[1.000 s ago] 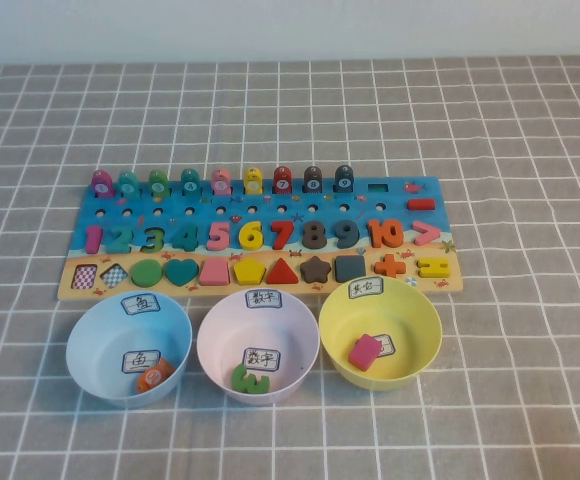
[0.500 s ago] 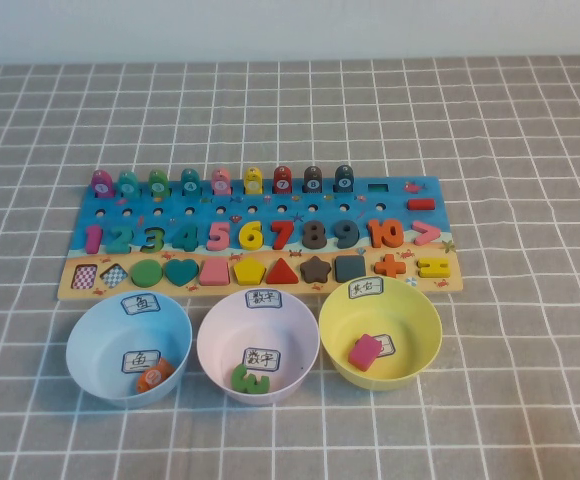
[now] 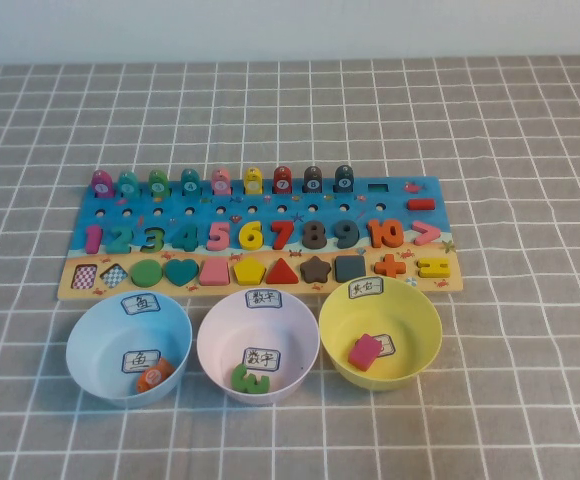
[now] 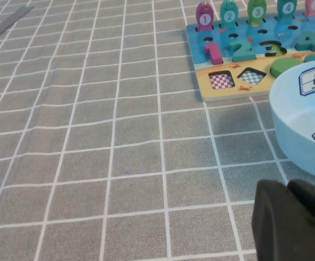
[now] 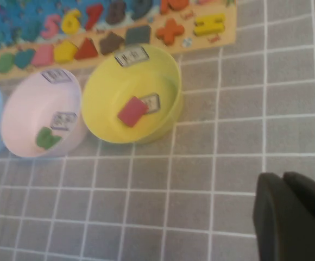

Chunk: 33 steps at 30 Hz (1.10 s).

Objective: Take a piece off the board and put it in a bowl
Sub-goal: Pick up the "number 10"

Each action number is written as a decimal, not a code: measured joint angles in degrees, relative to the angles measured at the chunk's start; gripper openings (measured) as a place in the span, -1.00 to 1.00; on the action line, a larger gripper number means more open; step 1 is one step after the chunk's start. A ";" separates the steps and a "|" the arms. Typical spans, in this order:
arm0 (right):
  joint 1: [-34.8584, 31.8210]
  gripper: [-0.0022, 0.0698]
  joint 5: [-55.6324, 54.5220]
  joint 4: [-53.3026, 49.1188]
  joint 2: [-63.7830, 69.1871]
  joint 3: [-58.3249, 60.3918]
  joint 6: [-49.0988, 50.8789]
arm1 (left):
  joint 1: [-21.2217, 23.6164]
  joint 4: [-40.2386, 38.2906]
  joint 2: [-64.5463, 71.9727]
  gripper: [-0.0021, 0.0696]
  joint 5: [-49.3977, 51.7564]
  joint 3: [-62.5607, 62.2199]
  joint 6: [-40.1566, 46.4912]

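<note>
The orange number "10" lies in its slot at the right end of the number row on the board. The pale pink bowl stands in front of the board's middle and holds a green number piece. Neither gripper shows in the high view. My left gripper is shut and empty, low over the cloth beside the blue bowl, short of the board's left end. My right gripper is shut and empty over the cloth, near the yellow bowl and pink bowl.
A light blue bowl with a small orange piece stands left of the pink one. A yellow bowl with a pink-red piece stands to its right. An orange plus sign lies just in front of the "10". Grey checked cloth covers the table.
</note>
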 joint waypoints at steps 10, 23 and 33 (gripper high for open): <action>0.40 -0.99 9.29 -6.90 24.39 -17.69 -0.03 | 0.00 0.00 0.00 -0.94 0.00 0.00 0.00; 20.46 -0.99 9.63 -18.83 51.15 -38.71 9.95 | 0.00 0.00 0.00 -0.94 0.00 0.00 0.00; 26.08 -0.93 14.67 -19.42 70.24 -58.77 13.82 | 0.00 0.00 0.00 -0.94 0.00 0.00 0.00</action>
